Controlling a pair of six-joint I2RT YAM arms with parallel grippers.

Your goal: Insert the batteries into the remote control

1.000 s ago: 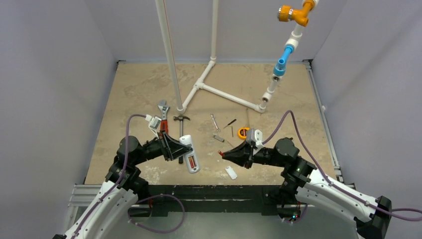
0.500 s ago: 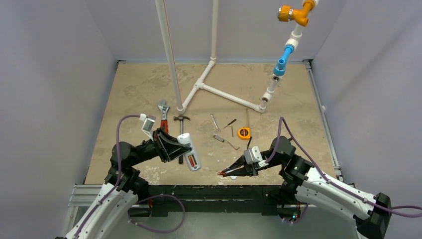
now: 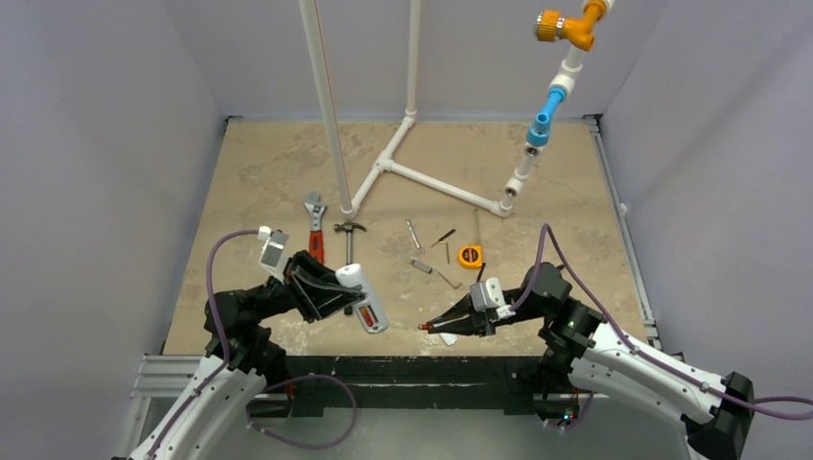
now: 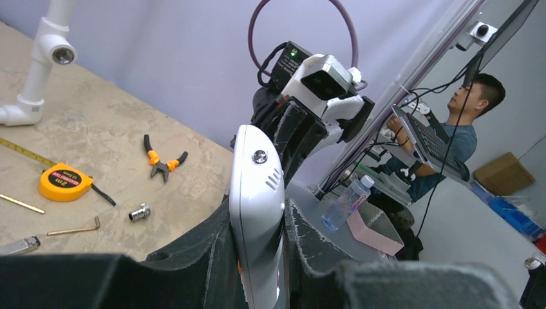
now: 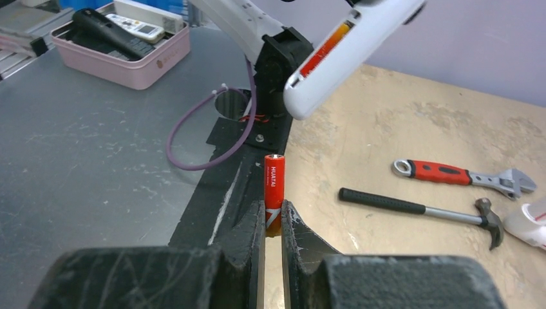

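My left gripper [image 3: 337, 292] is shut on the white remote control [image 3: 362, 298], held off the table with its free end pointing right and toward the near edge. One orange-red battery [image 3: 369, 311] lies in the remote's open back recess. In the left wrist view the remote control [image 4: 257, 206] stands edge-on between the fingers. My right gripper [image 3: 429, 328] is shut on a second battery [image 5: 273, 183], which sticks out past the fingertips [image 5: 291, 225]. It hovers well above the table near its front edge, right of the remote control [image 5: 348, 45], whose loaded battery [image 5: 325, 48] shows there too.
A small white cover [image 3: 448, 336] lies partly under the right gripper. A red-handled wrench [image 3: 313, 228], a hammer [image 3: 349, 241], a tape measure [image 3: 469, 256], a screwdriver [image 3: 442, 238] and small metal bits lie mid-table. White pipes [image 3: 422, 177] stand behind. Pliers [image 4: 161, 164] lie at the right.
My right gripper has moved toward the near table edge with its battery, then barely moved. The left arm has risen and turned, tilting the remote's free end further right.
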